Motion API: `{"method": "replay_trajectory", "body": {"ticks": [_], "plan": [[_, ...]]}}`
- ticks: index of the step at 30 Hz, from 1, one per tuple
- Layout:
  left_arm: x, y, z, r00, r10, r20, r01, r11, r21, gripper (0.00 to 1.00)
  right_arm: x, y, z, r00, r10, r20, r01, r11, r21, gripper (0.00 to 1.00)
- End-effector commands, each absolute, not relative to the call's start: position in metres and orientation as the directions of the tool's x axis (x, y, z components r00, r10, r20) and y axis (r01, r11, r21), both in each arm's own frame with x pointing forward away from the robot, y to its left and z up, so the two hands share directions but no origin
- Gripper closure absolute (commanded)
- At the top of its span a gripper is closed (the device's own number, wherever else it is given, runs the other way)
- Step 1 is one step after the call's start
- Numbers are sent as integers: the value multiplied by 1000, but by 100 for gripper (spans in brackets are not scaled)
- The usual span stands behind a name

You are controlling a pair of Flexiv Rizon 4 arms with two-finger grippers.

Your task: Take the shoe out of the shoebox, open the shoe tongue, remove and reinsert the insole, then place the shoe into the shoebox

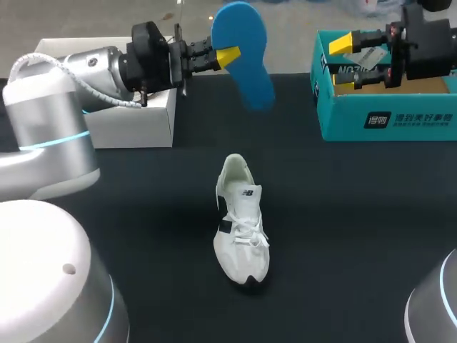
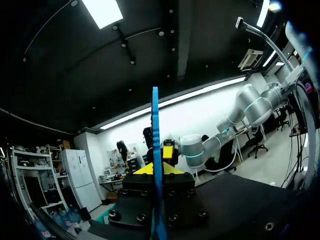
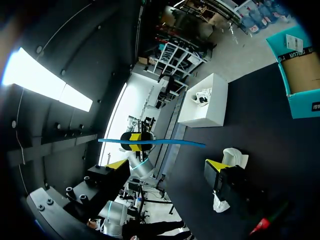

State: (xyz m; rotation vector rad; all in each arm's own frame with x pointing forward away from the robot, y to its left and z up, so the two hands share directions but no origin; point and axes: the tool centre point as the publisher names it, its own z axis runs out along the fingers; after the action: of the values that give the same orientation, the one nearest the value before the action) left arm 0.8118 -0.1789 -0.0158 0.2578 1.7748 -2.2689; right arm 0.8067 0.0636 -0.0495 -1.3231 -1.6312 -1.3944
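Shoebox (image 1: 389, 118) open, shoe (image 1: 241, 221) outside on table (image 1: 357, 236), insole (image 1: 246, 53) held in left hand (image 1: 230, 57)

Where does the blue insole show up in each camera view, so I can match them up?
Head view: the insole is raised over the table's far side, pinched by the left gripper.
Left wrist view: the insole is edge-on, a thin blue strip between that gripper's fingers.
Right wrist view: the insole is edge-on, ahead of the right gripper.
Shared landmark: the left gripper's yellow tips clamping the insole.
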Motion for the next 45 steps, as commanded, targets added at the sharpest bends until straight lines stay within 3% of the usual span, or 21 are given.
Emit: {"method": "replay_trajectory", "body": {"ticks": [1, 11, 16, 19, 45], "plan": [[812, -173, -10, -944, 166, 285, -291, -16, -957, 100, 808, 65, -50, -313, 296, 903, 938, -55, 343, 0], [812, -173, -10, -944, 166, 285, -291, -16, -957, 100, 808, 65, -50, -313, 296, 903, 938, -55, 343, 0], [814, -179, -31, -744, 179, 644, -640, 84, -763, 100, 808, 65, -50, -313, 296, 903, 938, -55, 343, 0], [810, -181, -37, -631, 200, 750, -737, 146, -659, 100, 808, 65, -50, -313, 296, 903, 938, -55, 343, 0], [809, -182, -37, -635, 189, 749, -735, 148, -661, 100, 808, 65, -50, -313, 296, 903, 938, -55, 343, 0]]}}
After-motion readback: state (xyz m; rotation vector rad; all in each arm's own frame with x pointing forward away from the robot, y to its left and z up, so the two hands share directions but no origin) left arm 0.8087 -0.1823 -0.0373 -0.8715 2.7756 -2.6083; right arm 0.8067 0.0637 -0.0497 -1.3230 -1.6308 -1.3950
